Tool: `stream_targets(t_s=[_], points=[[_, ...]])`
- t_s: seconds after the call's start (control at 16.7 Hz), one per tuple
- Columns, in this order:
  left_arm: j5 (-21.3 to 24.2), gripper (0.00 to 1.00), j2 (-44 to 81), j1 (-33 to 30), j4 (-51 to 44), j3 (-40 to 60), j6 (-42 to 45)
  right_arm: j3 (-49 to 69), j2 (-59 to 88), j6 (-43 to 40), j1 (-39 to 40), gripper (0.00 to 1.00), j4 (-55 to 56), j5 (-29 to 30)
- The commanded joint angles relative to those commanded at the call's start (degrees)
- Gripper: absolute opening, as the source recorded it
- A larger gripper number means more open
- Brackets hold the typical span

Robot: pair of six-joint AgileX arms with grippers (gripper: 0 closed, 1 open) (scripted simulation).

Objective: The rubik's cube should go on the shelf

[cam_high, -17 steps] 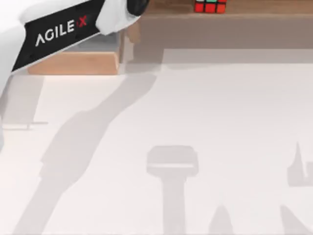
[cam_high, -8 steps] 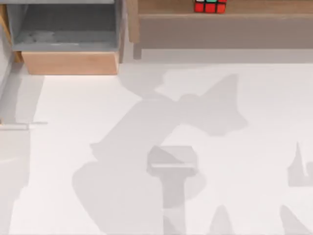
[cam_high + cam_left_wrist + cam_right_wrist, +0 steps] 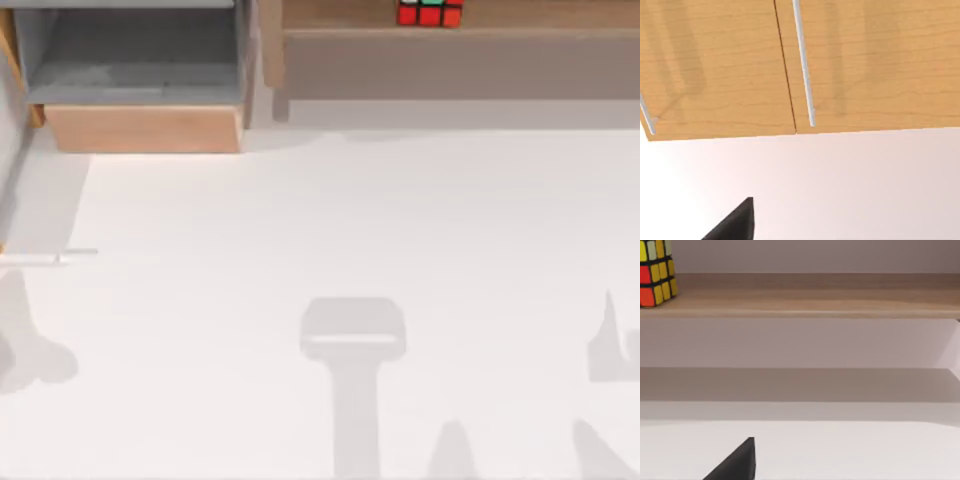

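Stretching wide and white, the tabletop (image 3: 350, 250), the long wooden shelf (image 3: 520, 18) along its far edge, a grey-lined box compartment (image 3: 140, 70) at far left, the rubik's cube (image 3: 430, 12) resting on the shelf ledge, hand states cannot be told.

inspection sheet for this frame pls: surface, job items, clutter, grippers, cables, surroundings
Surface: white table, bare, shadows across it.
Job's things: rubik's cube sits on the shelf ledge, upright, nothing touching it.
Clutter: nothing seen.
Grippers: left gripper finger tip faces wooden cabinet doors; right gripper finger tip faces the shelf; open or shut cannot be told.
Cables: nothing seen.
Surroundings: grey-lined box compartment at the table's far left.
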Motion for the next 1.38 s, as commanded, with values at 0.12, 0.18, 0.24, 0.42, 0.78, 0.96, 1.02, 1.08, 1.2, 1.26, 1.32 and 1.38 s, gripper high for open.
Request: stream_targets(t_s=[0.12, 0.18, 0.24, 0.42, 0.78, 0.96, 1.02, 1.08, 1.2, 1.26, 1.32, 1.38], points=[[3.0, 1.00, 2.8, 1.5, 2.5, -4.8, 0.1, 0.0, 0.0, 0.0, 0.0, 1.00, 0.0, 0.0], [4.0, 1.00, 4.2, 1.4, 3.2, -6.4, -0.1, 0.0, 0.0, 0.0, 0.0, 1.00, 0.0, 0.0], [4.8, 1.00, 5.4, 0.9, 3.7, -7.5, -0.3, 0.0, 0.0, 0.0, 0.0, 1.00, 0.0, 0.0], [5.6, 1.00, 6.6, 0.1, 4.1, -8.6, -0.5, 0.0, 0.0, 0.0, 0.0, 1.00, 0.0, 0.0], [4.9, 1.00, 6.9, -0.6, 3.4, -7.6, -0.6, 0.0, 0.0, 0.0, 0.0, 1.00, 0.0, 0.0], [2.7, 1.00, 8.0, -2.8, 1.9, -4.8, -0.6, 0.0, 0.0, 0.0, 0.0, 1.00, 0.0, 0.0], [2.3, 1.00, 8.3, -3.3, 1.5, -4.2, -0.6, 0.0, 0.0, 0.0, 0.0, 1.00, 0.0, 0.0], [2.2, 1.00, 8.3, -3.4, 1.4, -4.1, -0.6, 0.0, 0.0, 0.0, 0.0, 1.00, 0.0, 0.0], [2.2, 1.00, 8.3, -3.4, 1.4, -4.1, -0.6, 0.0, 0.0, 0.0, 0.0, 1.00, 0.0, 0.0], [2.2, 1.00, 8.3, -3.4, 1.4, -4.1, -0.6, 0.0, 0.0, 0.0, 0.0, 1.00, 0.0, 0.0], [2.2, 0.92, 8.3, -3.4, 1.4, -4.1, -0.6, 0.0, 0.0, 0.0, 0.0, 1.00, 0.0, 0.0], [2.2, 0.85, 8.3, -3.4, 1.4, -4.1, -0.6, 0.0, 0.0, 0.0, 0.0, 1.00, 0.0, 0.0]])
